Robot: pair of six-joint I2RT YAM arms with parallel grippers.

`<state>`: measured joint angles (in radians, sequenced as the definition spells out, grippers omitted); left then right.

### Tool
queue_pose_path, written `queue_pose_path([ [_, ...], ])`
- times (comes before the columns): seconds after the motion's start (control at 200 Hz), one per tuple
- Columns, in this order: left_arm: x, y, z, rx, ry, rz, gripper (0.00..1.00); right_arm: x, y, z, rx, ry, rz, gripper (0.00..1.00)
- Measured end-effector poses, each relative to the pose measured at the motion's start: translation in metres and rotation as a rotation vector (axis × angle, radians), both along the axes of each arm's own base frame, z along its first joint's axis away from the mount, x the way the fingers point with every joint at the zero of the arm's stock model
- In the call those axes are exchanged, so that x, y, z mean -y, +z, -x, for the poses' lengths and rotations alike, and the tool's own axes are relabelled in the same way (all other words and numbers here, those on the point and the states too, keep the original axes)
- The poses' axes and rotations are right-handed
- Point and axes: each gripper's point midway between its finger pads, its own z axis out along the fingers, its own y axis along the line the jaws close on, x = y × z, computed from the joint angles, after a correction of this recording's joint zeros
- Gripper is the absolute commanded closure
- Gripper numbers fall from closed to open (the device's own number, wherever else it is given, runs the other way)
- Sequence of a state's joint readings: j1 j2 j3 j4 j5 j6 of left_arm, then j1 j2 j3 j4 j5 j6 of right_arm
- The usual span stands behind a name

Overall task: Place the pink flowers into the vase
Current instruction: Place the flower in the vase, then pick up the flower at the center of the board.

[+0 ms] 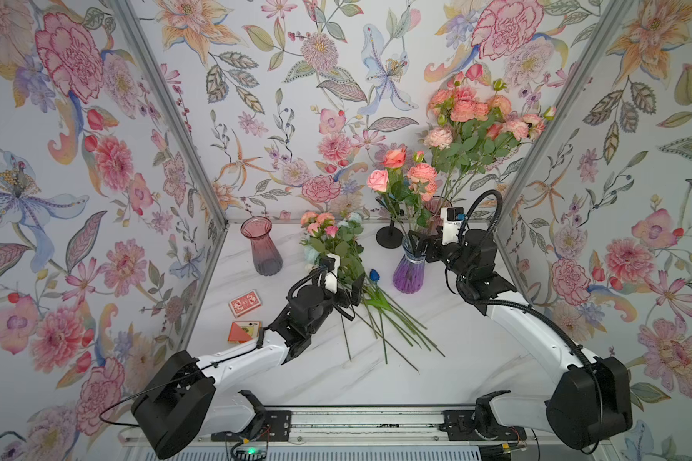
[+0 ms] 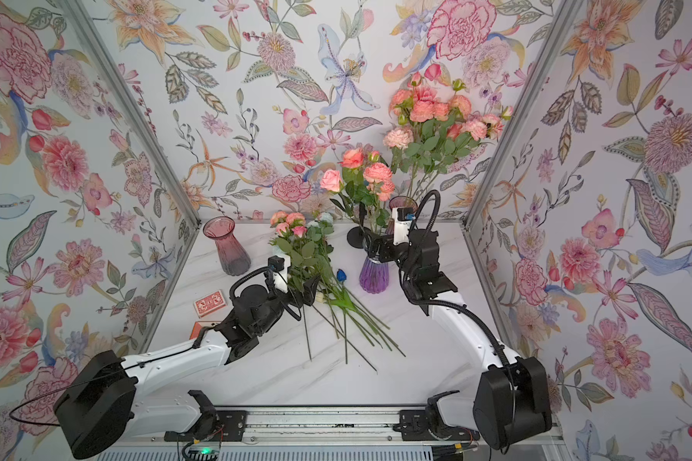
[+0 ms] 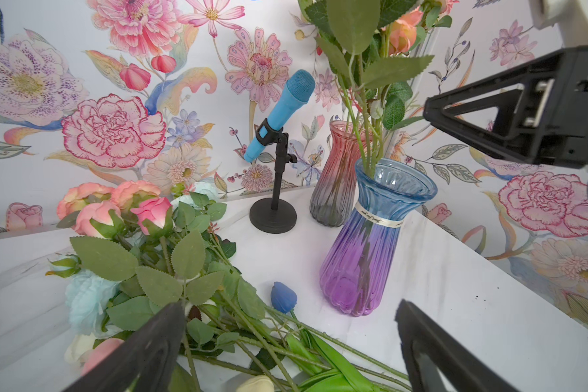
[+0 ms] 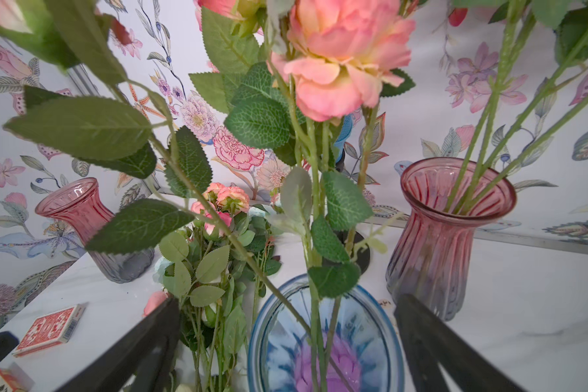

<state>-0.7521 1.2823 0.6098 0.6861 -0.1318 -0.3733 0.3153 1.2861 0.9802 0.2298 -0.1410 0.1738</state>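
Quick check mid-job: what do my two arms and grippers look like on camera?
The left arm and right arm are white shells with bulky black joint housings. A black ribbed cable runs at each wrist to a small white camera block. The left gripper and right gripper are black, with triangular cut-out fingers.

Left arm (image 1: 248, 359): reaches forward, away from the base rail (image 1: 356, 423), wrist nearly level.
Left hand (image 3: 289, 303): jaws spread wide, nothing clamped.
Right arm (image 1: 536, 327): arched forward from the base rail.
Right hand (image 4: 287, 298): jaws spread wide, nothing clamped.
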Motion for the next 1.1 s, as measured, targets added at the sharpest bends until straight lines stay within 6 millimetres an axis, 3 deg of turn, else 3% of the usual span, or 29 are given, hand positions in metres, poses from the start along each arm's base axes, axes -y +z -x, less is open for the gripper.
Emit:
queue_pose_path([
  [0.23,-0.008,0.000,-0.007,-0.040,0.065,0.009,0.00,0.009,0.013,0.027,0.033,-0.004,-0.005,0.01],
  [0.42,-0.005,0.011,-0.013,-0.125,0.083,0.073,0.01,0.010,0.018,0.042,0.037,0.004,-0.017,0.01],
  [0.726,-0.028,-0.046,-0.011,-0.361,0.171,0.055,0.00,-0.003,-0.004,0.052,-0.057,0.061,0.008,0.01],
  [0.931,-0.046,-0.083,-0.007,-0.470,0.215,0.060,0.00,0.003,-0.014,0.052,-0.101,0.029,0.030,0.01],
  [1.096,-0.046,-0.106,-0.009,-0.541,0.212,0.060,0.00,0.022,-0.015,0.046,-0.119,-0.070,0.056,0.01],
])
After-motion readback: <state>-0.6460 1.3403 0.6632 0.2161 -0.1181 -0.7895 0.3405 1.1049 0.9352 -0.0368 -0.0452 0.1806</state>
